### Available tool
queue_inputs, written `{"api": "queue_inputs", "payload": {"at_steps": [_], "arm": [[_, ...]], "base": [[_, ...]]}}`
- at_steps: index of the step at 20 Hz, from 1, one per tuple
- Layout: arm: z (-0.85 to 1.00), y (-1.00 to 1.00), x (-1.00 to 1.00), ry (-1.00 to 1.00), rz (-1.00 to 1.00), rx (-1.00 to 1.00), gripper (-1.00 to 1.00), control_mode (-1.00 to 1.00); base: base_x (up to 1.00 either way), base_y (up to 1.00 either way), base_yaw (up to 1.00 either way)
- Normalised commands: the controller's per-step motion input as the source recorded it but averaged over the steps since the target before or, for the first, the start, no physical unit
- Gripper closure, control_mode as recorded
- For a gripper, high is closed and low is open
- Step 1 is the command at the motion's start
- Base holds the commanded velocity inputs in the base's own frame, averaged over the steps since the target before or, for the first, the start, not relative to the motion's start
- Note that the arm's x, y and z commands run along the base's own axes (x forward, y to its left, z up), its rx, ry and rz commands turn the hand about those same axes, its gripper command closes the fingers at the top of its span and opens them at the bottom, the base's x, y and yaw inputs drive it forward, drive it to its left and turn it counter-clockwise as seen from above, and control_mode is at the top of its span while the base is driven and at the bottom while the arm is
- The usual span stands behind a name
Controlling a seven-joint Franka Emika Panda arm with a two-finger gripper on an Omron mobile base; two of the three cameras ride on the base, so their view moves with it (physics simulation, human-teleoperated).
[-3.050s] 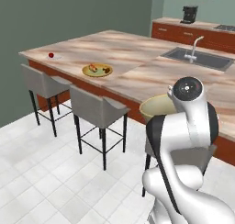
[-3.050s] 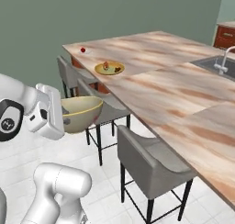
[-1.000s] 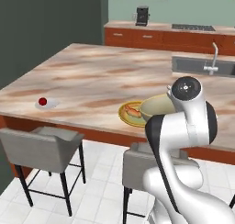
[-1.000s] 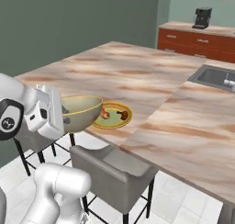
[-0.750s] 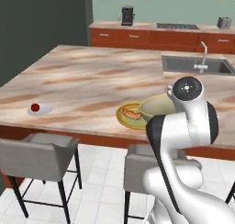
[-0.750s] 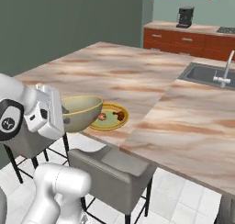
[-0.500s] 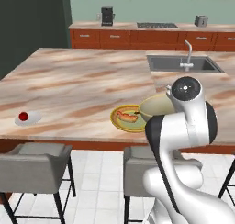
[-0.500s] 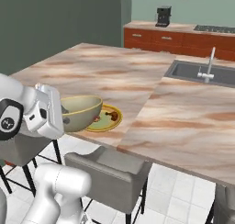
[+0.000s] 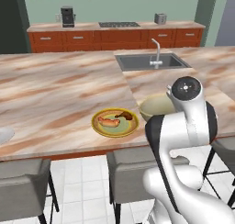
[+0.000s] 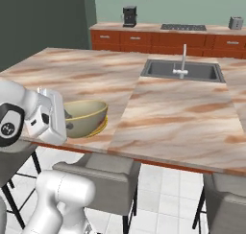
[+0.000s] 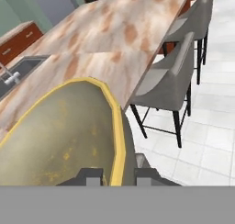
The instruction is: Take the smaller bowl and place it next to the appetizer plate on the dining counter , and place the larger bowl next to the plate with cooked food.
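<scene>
Robot arm [image 9: 183, 140]: white with dark joints, nearest the base cameras, rising in front of the stools.

Tool [image 11: 117, 175]: two dark finger tips at the bottom of the hand view, set close together and clamped on the rim of the larger bowl, one tip inside the wall and one outside.

Larger bowl [image 10: 84, 117]: wide, deep, cream-beige, pale olive inside, upright. Held over the near edge of the tabletop, just beside the plate with cooked food and partly in front of it in the right base view. Whether its base touches the tabletop cannot be told.

Stools [image 10: 98, 178]: grey, padded, low-backed, tucked along the near side of the island on a white tiled floor [image 10: 168, 190].

Plate with cooked food [image 9: 115, 122]: round, yellow-rimmed, orange and brown pieces on it. Lies flat near the front edge of the tabletop, to the left of the bowl in the left base view.

Appetizer plate [image 9: 4, 136]: a white edge at the far left of the left base view, well apart from the yellow plate; mostly cut off.

Dining counter [image 9: 59, 94]: pink-beige marble tabletop veined in brown, red-brown wood below.

Sink [image 10: 182, 70]: dark basin with a silver faucet, set into the far part of the tabletop.

Wall counter [image 9: 114, 35]: red-brown drawers, cooktop, a dark coffee machine [image 9: 67, 16] and a toaster [image 9: 160, 18] on top.
</scene>
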Motion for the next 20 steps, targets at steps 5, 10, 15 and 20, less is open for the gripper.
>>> {"api": "queue_inputs", "payload": {"at_steps": [5,10,15,20], "arm": [[0.00,-0.01,0.37,-0.28,-0.17,0.11,1.00,-1.00],[0.00,-0.28,0.46,-0.14,-0.02,0.28,1.00,-1.00],[0.01,-0.40,0.21,0.04,0.00,0.21,1.00,-1.00],[0.00,-0.59,0.33,0.20,0.05,0.08,1.00,-1.00]], "base": [[0.00,0.00,0.00],[0.00,0.00,0.00],[0.00,0.00,0.00],[0.00,0.00,0.00]]}}
